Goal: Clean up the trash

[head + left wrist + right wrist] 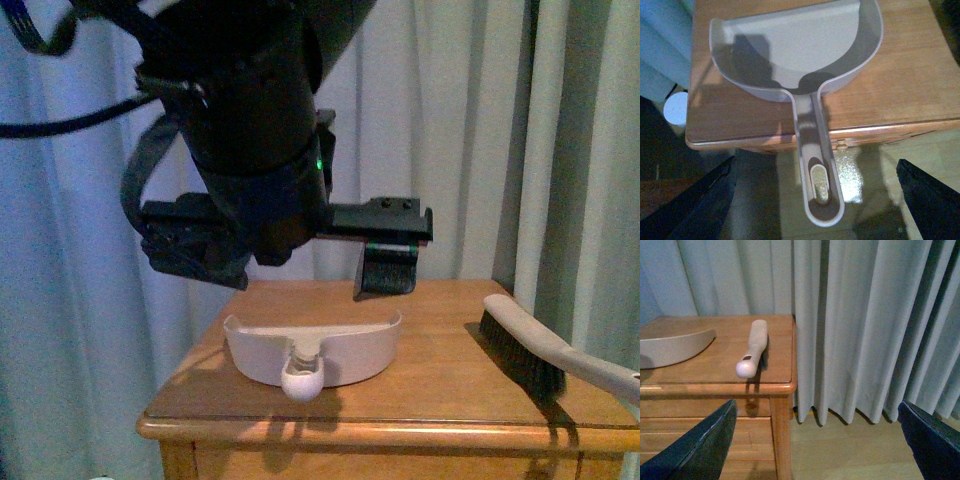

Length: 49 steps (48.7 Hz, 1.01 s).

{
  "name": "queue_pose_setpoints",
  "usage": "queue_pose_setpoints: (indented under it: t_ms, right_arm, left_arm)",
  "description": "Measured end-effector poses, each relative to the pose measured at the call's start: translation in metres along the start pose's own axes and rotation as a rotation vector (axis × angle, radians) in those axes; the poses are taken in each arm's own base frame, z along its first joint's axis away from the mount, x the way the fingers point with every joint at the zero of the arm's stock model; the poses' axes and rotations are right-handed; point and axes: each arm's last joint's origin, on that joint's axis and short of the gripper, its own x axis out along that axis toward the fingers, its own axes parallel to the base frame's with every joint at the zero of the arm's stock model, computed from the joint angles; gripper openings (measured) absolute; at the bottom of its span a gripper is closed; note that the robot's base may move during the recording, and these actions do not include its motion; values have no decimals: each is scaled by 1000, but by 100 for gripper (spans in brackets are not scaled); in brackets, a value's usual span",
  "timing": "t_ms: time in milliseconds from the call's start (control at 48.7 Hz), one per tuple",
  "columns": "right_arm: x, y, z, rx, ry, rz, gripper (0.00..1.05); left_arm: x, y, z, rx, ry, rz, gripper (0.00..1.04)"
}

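Jaws on your left gripper [816,161]: spread wide, holding nothing, hanging over the dustpan [790,55]. Jaws on your right gripper [816,403]: also spread wide and empty, low beside the wooden table [715,370], facing its corner. Dustpan: pinkish-beige, flat on the table, handle jutting past the near edge. Brush [520,350]: on the table's right part, apart from the dustpan, bristles downward. Curtain [865,325]: grey, behind the table. Trash: you cannot place it, as none of your three views shows it. White round item [676,107]: on the floor beside the table, too unclear to name.
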Motion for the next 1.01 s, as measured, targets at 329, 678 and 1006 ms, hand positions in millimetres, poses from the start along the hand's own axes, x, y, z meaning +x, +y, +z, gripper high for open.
queue_pose_setpoints:
  t_ms: [329,678,1006]
  right_arm:
    - [0,0,0,0,0,0,97]
    - [0,0,0,0,0,0,97]
    - [0,0,0,0,0,0,97]
  left_arm:
    - [43,-2,-7,1,67,58,97]
    - [72,-6,-7,5,99,71,97]
    - [90,-8,-14,12,130,82,97]
